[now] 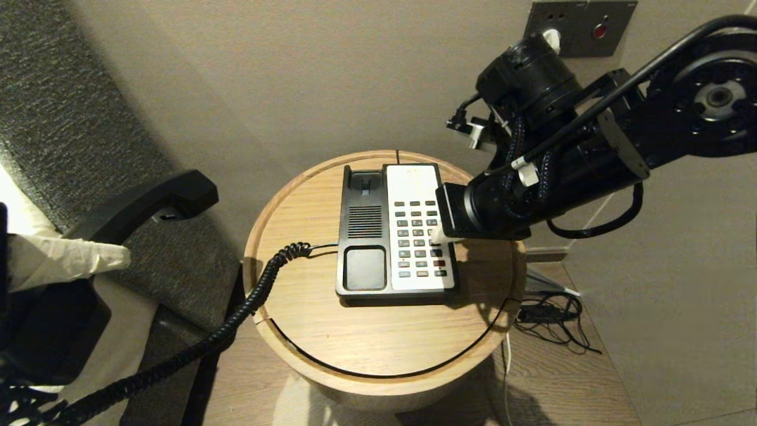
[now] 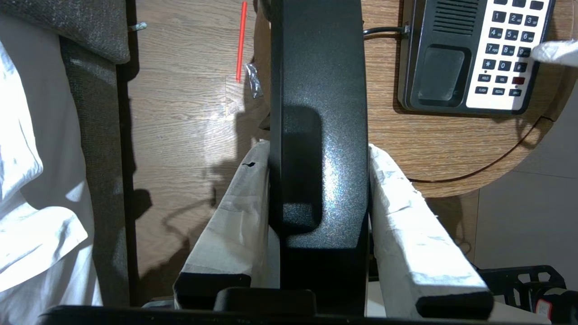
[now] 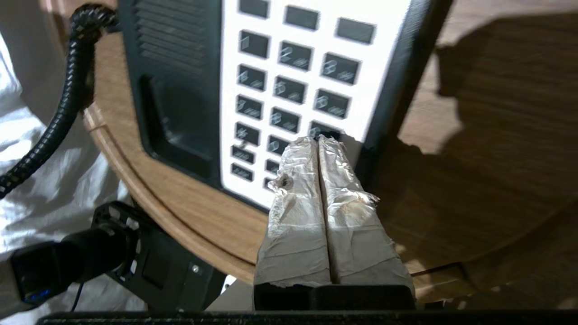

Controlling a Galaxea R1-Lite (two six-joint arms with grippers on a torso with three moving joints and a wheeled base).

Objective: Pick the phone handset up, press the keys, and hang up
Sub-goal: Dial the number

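Note:
The black phone handset [image 1: 148, 204] hangs in the air left of the round wooden table [image 1: 378, 331]. My left gripper [image 2: 318, 151] is shut on the handset [image 2: 320, 135], one white-wrapped finger on each side. A black coiled cord [image 1: 260, 290] runs from it to the black-and-white phone base [image 1: 366, 236], whose cradle is empty. My right gripper [image 3: 318, 140] is shut, its wrapped tips together over the keys [image 3: 289, 85], at the right column near the lower rows. In the head view the right gripper [image 1: 440, 236] reaches in from the right over the keys [image 1: 417, 236].
A metal wall panel [image 1: 582, 26] with a red button sits behind the right arm. Loose cables [image 1: 550, 319] lie on the floor right of the table. Grey upholstery [image 1: 71, 118] and white bedding [image 2: 27, 180] stand on the left. A red straw [image 2: 241, 40] lies on the wood floor.

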